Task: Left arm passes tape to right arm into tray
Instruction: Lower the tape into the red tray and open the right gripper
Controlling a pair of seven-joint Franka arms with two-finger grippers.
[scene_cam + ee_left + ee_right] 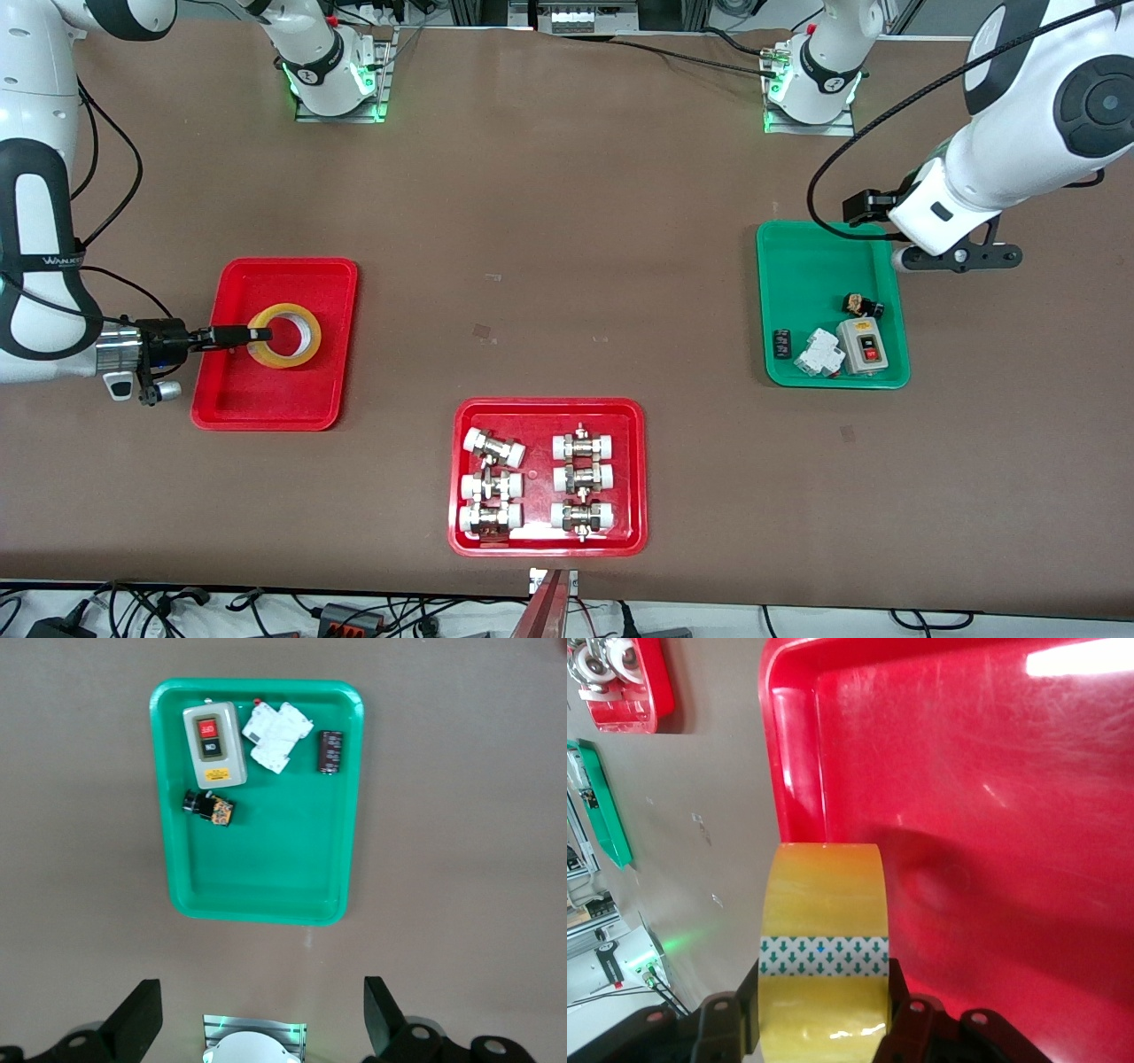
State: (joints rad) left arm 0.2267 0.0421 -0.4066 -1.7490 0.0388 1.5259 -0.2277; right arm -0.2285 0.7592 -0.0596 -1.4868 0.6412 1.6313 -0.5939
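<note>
The right gripper [257,335] is pinching the tape [284,336] by its wall, fingers [908,1014] clamped on either side, holding it over the tray [226,408] at the right arm's end of the table. The left gripper [261,1014] is moving with fingers spread just beside the green tray [819,266].

Shallow rectangular red plastic tray [275,416] sits toward the right arm's end of the table. Right gripper [262,335] is over it, fingers clamped on the rim of the ring-shaped roll of yellowish translucent tape [284,335].

A second red tray [547,542], holding white-capped metal fittings [538,484], lies nearest the front camera, mid-table.

Green plastic tray [815,266] with small electrical parts [837,341] sits toward the left arm's end. Left gripper [957,257] moves over that tray's edge.
</note>
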